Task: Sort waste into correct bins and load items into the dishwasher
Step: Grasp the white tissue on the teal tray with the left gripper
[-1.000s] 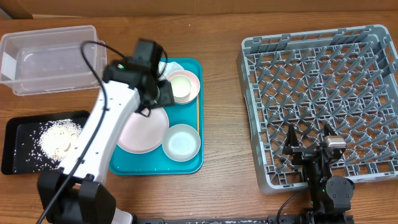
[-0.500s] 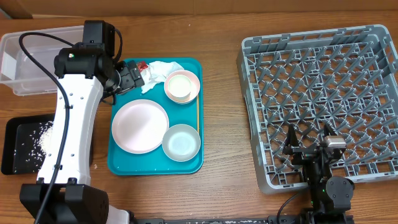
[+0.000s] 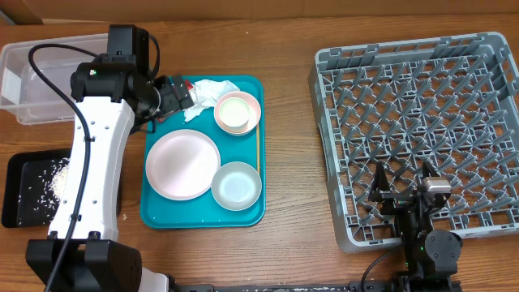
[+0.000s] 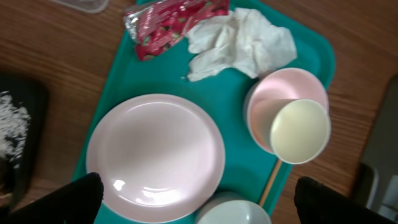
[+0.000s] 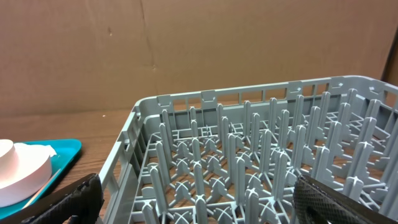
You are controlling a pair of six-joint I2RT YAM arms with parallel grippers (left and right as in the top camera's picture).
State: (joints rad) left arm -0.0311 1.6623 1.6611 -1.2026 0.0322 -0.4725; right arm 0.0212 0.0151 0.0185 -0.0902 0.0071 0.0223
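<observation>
Left hand [image 4: 199, 200] spread; right hand [image 5: 198, 200] spread

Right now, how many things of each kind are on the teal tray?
On the teal plastic serving tray:
pale pink round plate: 1
bowls (pink bowl, light grey bowl): 2
small white cup: 1
thin wooden stick: 1
crumpled white paper napkin: 1
red shiny wrapper: 1
Total: 7

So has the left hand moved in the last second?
Yes. The left hand shifted left, from above the teal tray's middle to its top-left corner, nearer the clear tub.
</observation>
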